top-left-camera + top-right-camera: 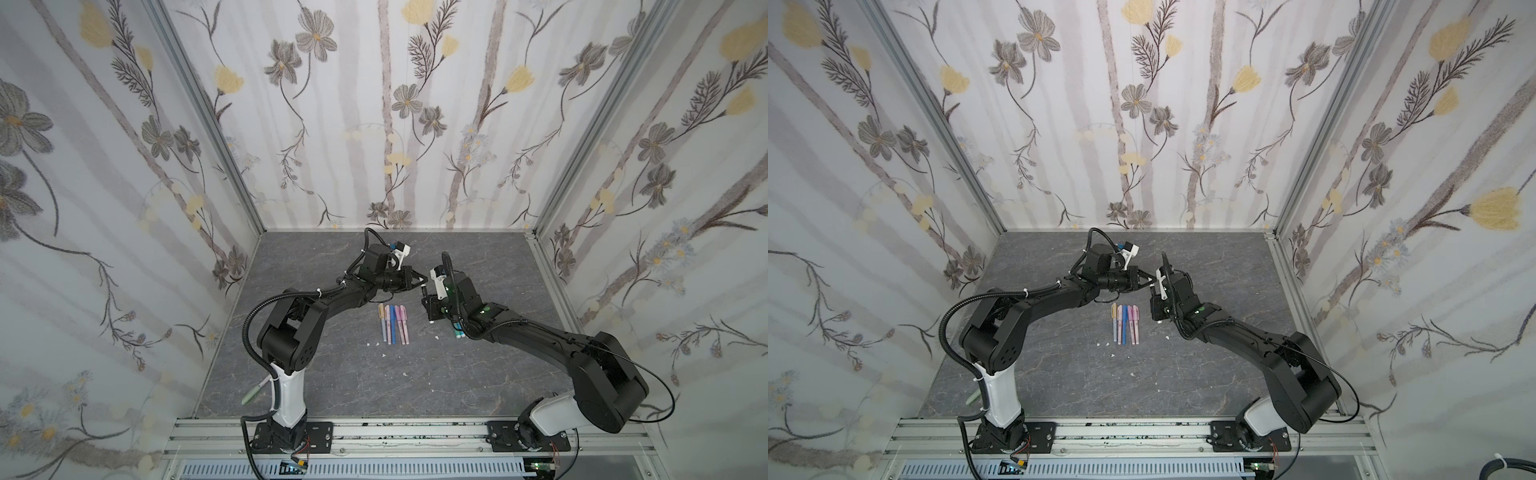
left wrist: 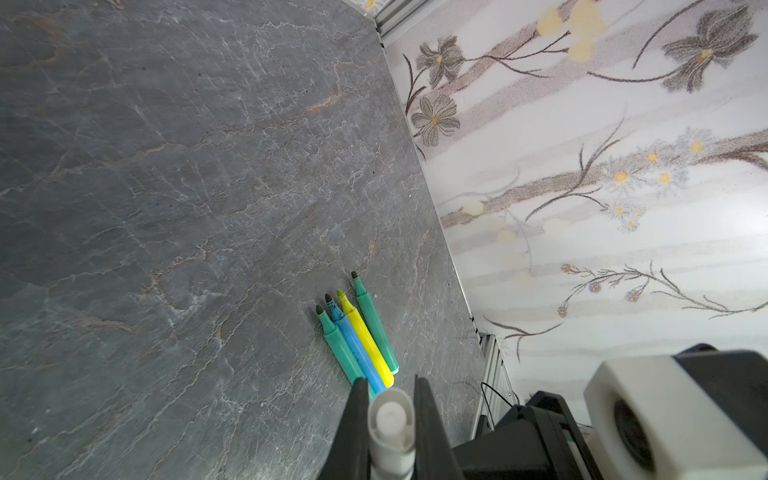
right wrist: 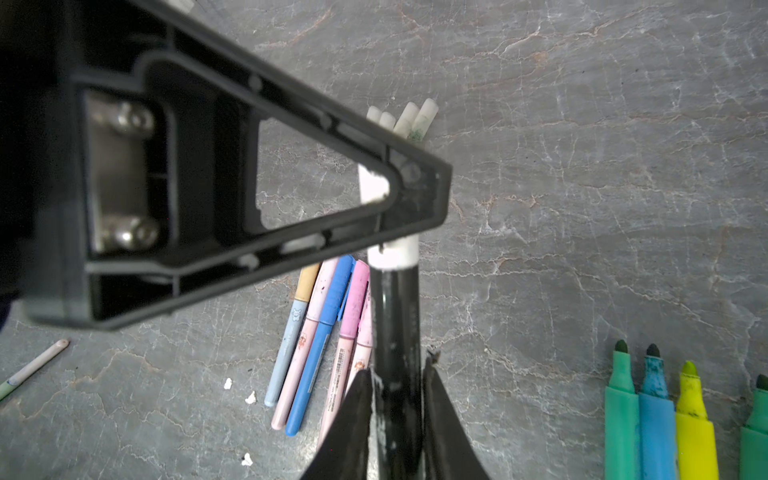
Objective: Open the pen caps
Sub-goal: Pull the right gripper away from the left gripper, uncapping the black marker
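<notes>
Nearest the bases, well short of the row of thin capped pens (image 1: pixel 394 325), a lone green pen (image 1: pixel 253 392) lay on the table (image 1: pixel 332 386) by the L arm's foot; white specks (image 3: pixel 249 397) sat just in front of the row; uncapped markers (image 2: pixel 359 338) lay off to the row's R. Above the row's far end, twd its R side, the black-and-white pen (image 3: pixel 395 316) hung clear of the surface btwn both arms; R gripper (image 3: pixel 397 374) had its jaws drawn in against the black barrel; L gripper (image 2: pixel 390 380) was clamped tight on the white cap (image 2: pixel 390 419), cap not yet off. Just beyond the row lay a cluster of loose pale caps (image 3: pixel 411 118). Risks, as I judge: an off-axis pull could bend the barrel or slide it thru the R jaws; if the R hold is light, cap & pen go w/ the L arm together; a sudden pop could drop the pen onto the row. Wrist views showed both grips & the cap cluster close up; top views hid these behind the grippers but gave the full arm poses.
</notes>
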You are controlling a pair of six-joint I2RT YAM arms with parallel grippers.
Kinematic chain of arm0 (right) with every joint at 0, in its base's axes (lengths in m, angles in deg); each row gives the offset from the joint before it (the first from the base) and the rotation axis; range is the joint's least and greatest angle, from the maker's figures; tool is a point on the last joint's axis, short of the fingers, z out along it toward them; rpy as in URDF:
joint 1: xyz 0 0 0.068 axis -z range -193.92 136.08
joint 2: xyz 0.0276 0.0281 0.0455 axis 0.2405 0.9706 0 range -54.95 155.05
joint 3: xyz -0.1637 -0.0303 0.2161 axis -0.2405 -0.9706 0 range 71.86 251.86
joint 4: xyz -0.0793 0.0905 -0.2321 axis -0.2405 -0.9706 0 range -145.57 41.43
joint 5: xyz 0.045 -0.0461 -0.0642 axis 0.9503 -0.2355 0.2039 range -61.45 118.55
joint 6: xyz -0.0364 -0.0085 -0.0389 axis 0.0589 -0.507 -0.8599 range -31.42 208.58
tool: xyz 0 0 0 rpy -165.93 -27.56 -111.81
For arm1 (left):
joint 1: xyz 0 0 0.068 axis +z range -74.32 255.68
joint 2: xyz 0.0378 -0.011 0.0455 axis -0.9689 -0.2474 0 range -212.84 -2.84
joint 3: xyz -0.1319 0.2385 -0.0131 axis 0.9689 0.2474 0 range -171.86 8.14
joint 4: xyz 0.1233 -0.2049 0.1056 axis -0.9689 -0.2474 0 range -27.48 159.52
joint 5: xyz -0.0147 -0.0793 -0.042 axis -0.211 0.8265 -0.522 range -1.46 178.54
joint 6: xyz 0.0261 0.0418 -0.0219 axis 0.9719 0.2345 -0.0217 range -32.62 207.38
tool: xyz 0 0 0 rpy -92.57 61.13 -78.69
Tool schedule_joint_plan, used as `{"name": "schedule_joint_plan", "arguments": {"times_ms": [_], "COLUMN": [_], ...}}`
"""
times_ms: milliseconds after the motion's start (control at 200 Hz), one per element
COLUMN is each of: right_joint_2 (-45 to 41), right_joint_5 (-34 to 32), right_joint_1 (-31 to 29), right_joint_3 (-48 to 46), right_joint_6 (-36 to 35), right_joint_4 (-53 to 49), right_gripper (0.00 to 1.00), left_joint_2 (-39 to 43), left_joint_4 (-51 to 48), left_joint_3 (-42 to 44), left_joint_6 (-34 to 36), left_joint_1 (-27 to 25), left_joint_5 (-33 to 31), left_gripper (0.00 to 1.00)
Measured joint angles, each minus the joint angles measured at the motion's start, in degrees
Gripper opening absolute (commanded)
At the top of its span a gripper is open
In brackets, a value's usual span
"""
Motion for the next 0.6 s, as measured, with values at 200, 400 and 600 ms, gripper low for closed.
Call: {"name": "schedule_joint_plan", "arguments": {"times_ms": [200, 400, 600], "right_joint_2": [1.2, 1.0, -1.3], "right_joint_5": [0.9, 1.5, 1.4], "right_joint_1": [0.2, 0.2, -0.3], "right_joint_3": [0.6, -0.4, -3.5], "right_joint_6": [0.0, -0.1, 0.0], "right_joint_4": [0.0, 1.2, 4.6], "right_gripper": [0.00, 0.00, 0.00], "left_joint_2": [0.0, -0.5, -0.6], "left_joint_4": [-0.2, -0.7, -3.8], "left_joint_3": [0.5, -0.2, -2.1], "left_joint_6": [0.3, 0.3, 0.3], "left_joint_1": [0.1, 0.3, 1.1], "left_joint_5": [-0.3, -0.5, 1.8], "left_gripper": [0.00, 0.00, 0.00]}}
